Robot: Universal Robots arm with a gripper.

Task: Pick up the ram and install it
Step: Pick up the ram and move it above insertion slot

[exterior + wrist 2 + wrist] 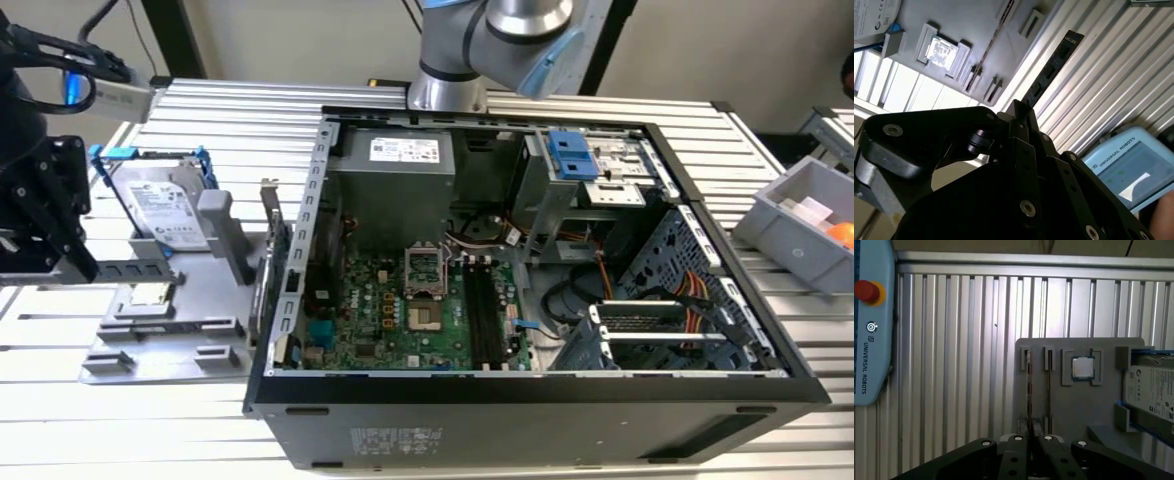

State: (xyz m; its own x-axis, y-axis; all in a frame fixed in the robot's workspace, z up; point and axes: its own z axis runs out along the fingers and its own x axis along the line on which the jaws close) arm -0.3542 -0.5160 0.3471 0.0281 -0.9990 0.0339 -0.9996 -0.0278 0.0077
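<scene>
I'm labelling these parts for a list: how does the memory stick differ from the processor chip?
The memory stick is long, narrow and dark; the processor chip is small, square and silvery. The stick is held in the jaws of the gripper; the chip lies flat in a recess of the grey holder. Both are outside the computer case.

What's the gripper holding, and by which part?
The ram, pinched in the gripper near one end; the rest of the stick juts out beyond it.
</scene>
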